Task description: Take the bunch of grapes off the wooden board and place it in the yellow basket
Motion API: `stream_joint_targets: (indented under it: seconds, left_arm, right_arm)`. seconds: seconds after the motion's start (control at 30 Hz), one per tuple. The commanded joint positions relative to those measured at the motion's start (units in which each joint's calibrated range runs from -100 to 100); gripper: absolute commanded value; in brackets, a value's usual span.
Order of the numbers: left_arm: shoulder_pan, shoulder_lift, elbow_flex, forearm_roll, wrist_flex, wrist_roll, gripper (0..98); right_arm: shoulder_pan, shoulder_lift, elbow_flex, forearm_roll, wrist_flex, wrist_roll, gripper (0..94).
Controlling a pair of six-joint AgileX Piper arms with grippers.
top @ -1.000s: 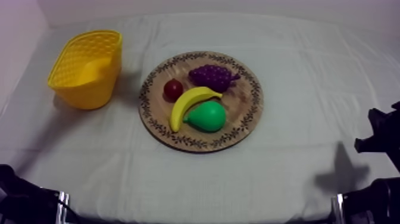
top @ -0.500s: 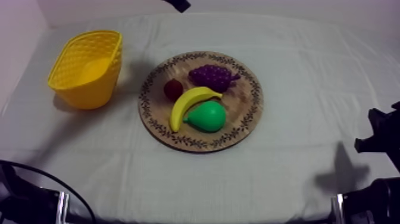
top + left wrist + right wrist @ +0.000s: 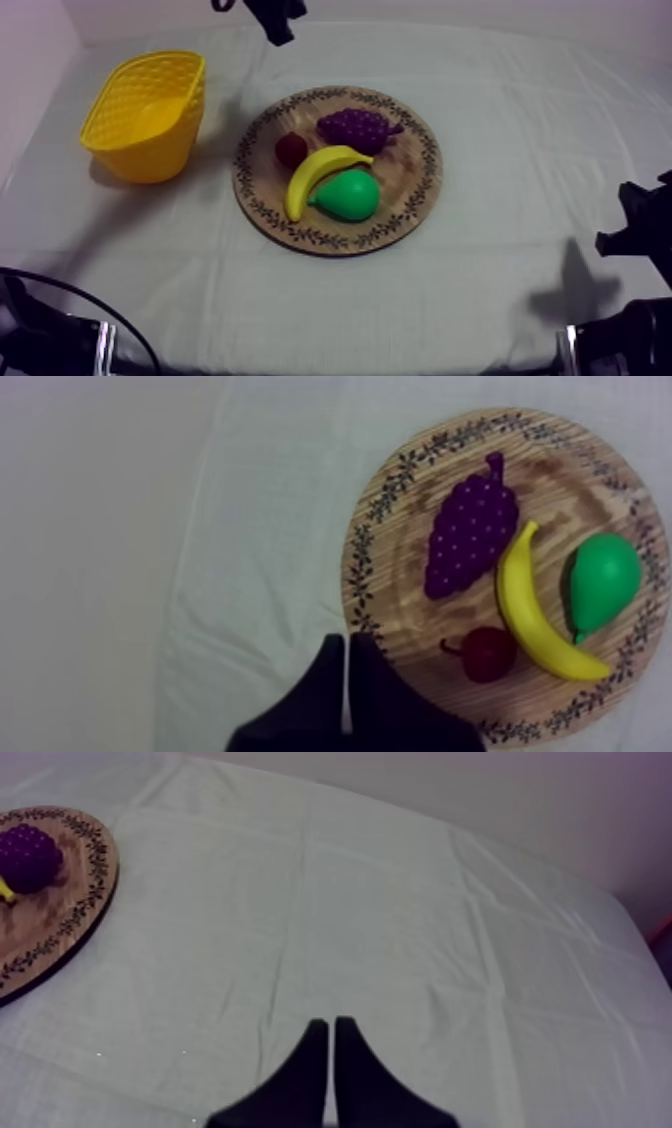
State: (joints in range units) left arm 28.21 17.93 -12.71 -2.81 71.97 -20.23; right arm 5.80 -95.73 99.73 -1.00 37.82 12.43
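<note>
Much of the wooden board [image 3: 62,902] cut off.

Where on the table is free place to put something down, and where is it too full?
Bare cloth lies wide right of the wooden board and in front of it. A narrower strip separates the yellow basket from the board. The board is crowded: grapes, banana, pear, small red fruit.

The bunch of grapes [image 3: 356,128], purple and knobbly, is seen lying flat on the far half of the round wooden board [image 3: 415,195], its stem pointed rightward in the top view. The yellow basket [image 3: 150,150], lattice-walled, is set upright to the board's left, near it but not touching.
</note>
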Motion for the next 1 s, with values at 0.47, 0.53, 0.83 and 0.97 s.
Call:
stream_joint_targets:
  seconds: [0.47,0.53,0.83,0.97]
  left_arm:
    - [1.5,-0.5,5.3,2.52,-3.1,-7.8,0.0]
    - [1.6,-1.0,6.0,2.54,-3.0,-7.8,0.0]
    - [1.5,-2.6,8.4,2.95,-2.6,-7.5,2.4]
    - [1.5,-3.0,9.7,3.07,-2.8,-7.9,28.8]
  right_arm:
    - [0.0,0.0,0.0,0.0,0.0,0.0,0.2]
    - [0.0,0.0,0.0,0.0,0.0,0.0,0.2]
    - [0.0,0.0,0.0,0.0,0.0,0.0,0.2]
    - [0.0,0.0,0.0,0.0,0.0,0.0,0.2]
